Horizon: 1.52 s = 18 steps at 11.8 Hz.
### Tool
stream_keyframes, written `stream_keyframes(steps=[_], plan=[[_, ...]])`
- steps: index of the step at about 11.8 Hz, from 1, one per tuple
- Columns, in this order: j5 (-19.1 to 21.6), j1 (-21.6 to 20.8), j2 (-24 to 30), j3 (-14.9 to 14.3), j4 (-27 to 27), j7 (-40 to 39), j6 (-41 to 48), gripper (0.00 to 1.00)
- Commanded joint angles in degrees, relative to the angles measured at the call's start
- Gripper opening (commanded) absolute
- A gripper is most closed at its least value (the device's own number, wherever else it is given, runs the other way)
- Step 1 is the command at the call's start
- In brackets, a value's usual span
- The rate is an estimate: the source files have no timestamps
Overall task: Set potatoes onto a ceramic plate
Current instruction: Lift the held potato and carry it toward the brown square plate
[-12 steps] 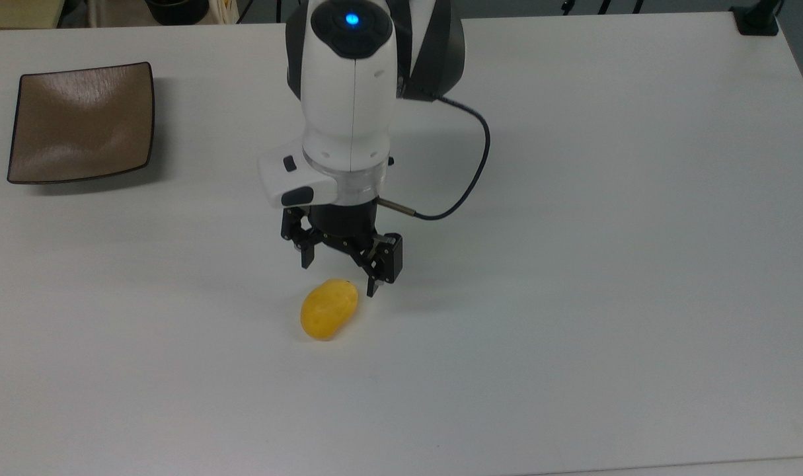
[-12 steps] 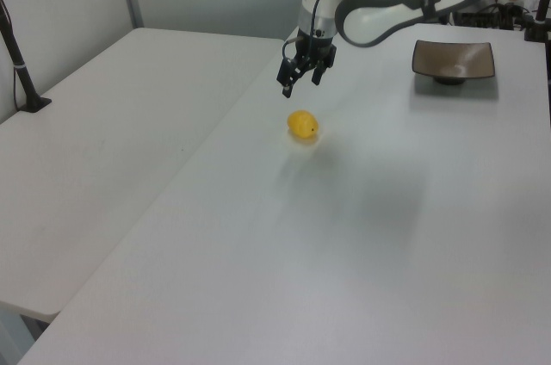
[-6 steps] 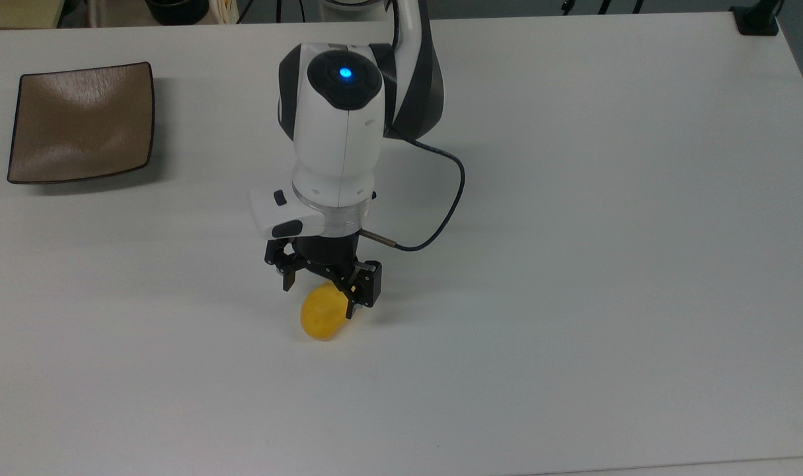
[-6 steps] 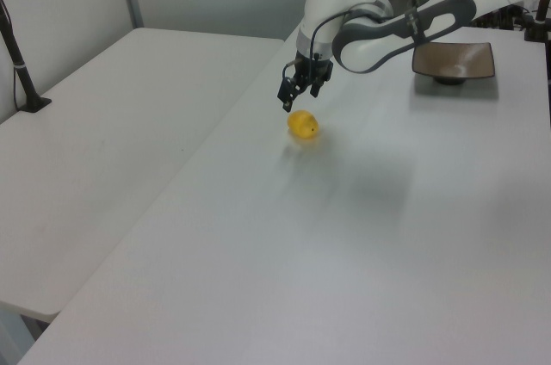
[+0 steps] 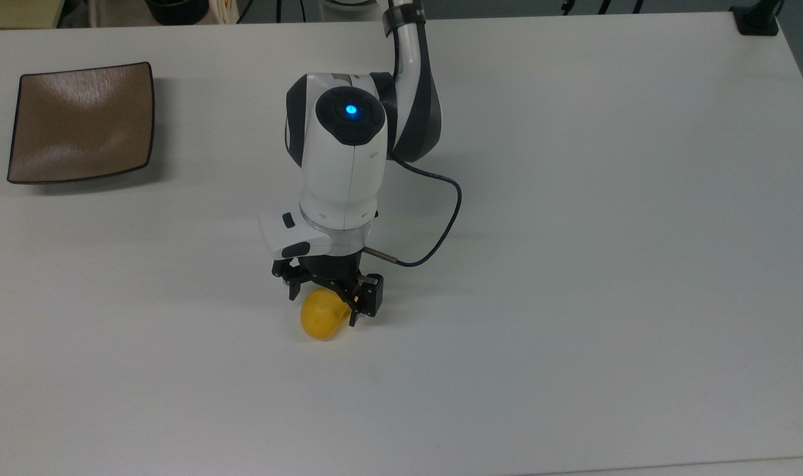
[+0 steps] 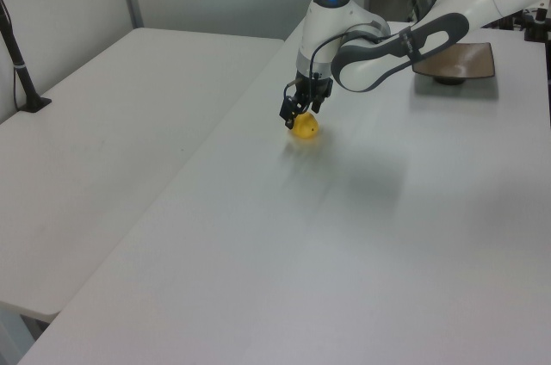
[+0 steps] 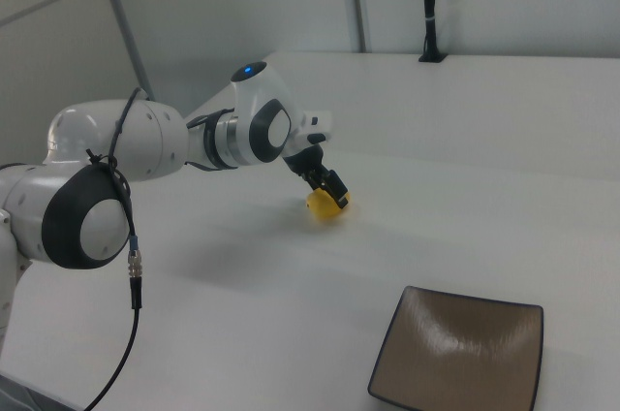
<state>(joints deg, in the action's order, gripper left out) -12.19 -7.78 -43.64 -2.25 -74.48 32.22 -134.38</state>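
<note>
The yellow potato (image 5: 321,322) lies on the white table (image 5: 573,264), a little below the middle of the top view. My gripper (image 5: 324,307) has come down over it, open, with one black finger on each side of the potato's upper end. From the side, the gripper (image 6: 297,118) sits around the upper part of the potato (image 6: 305,128), and so it does in the right view. The square brown ceramic plate (image 5: 80,122) stands empty at the top view's far left, well apart from the gripper; the arm covers part of the plate (image 6: 469,61) in the left view, while the plate (image 7: 461,354) sits in the right view's foreground.
A dark cable (image 5: 441,225) loops off the wrist toward the top view's right. A second white table (image 6: 103,133) adjoins along the left view's left. A black post base (image 5: 757,20) stands at the top view's far right corner.
The arm has moved toward the top view's bottom and come down; the gripper, which hung just above and behind the potato, now straddles it. The potato and plate have not moved.
</note>
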Motion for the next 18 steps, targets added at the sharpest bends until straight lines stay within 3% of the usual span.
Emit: stream_keyframes(steps=[1, 2, 3, 5, 7, 8, 11, 13, 15, 18], plan=[[-1.17, -0.56, 0.14, -0.30, -1.89, 1.35, -1.76, 1.00], [-1.17, -0.65, 0.14, -0.30, -2.42, 1.35, -1.76, 0.95], [-1.26, -0.74, 0.14, -0.21, -2.77, 1.35, -1.68, 0.83], [-1.08, -0.74, 0.31, -0.21, -2.69, 1.44, -1.68, 0.39], [-0.73, -0.65, 0.83, -0.21, -2.77, 1.44, -1.59, 0.19], [-0.38, -0.65, 1.80, -0.12, -2.86, 1.44, -1.24, 0.14], [-0.03, -0.56, 6.45, -0.12, -5.05, 1.53, -0.71, 0.13], [0.06, -0.39, 13.02, -0.12, -9.43, 1.44, -0.19, 0.14], [0.93, -0.13, 19.18, -0.12, -10.51, 1.35, 7.07, 0.15], [7.16, 1.54, 29.28, -0.12, -12.34, -4.15, 17.54, 0.15]])
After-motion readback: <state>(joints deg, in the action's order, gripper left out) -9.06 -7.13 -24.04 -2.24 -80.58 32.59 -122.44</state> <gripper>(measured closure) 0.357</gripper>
